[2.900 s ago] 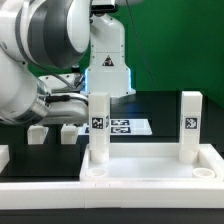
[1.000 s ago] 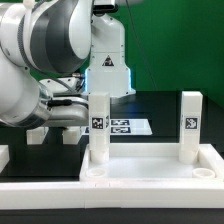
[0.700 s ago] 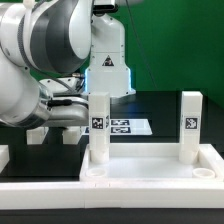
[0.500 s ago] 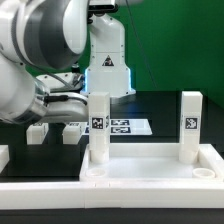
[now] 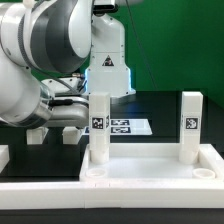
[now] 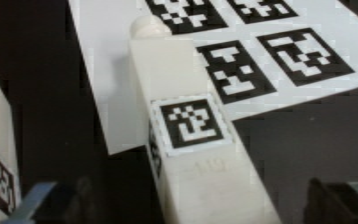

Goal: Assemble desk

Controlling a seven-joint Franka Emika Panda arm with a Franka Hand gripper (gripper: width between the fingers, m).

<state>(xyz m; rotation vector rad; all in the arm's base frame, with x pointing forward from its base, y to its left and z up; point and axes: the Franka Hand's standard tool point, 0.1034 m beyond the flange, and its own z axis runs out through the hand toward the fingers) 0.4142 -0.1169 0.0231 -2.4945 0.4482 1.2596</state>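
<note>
Gripper [image 6: 197, 205] jaws spread wide, tagged desk leg [image 6: 190, 120] between fingers [image 6: 51, 203], clear of both, marker board [image 6: 282, 50] beyond leg

A: How does the desk top [image 5: 140, 185] lie?
B: Flat, white, rimmed.
A: And the legs?
B: Left leg [image 5: 98, 128] and right leg [image 5: 190, 125] stand upright on it, well apart, tags facing forward.

Tagged leg [image 6: 190, 140] between the parted pincer [image 6: 197, 200]; marker board [image 6: 108, 40] beyond.
</note>
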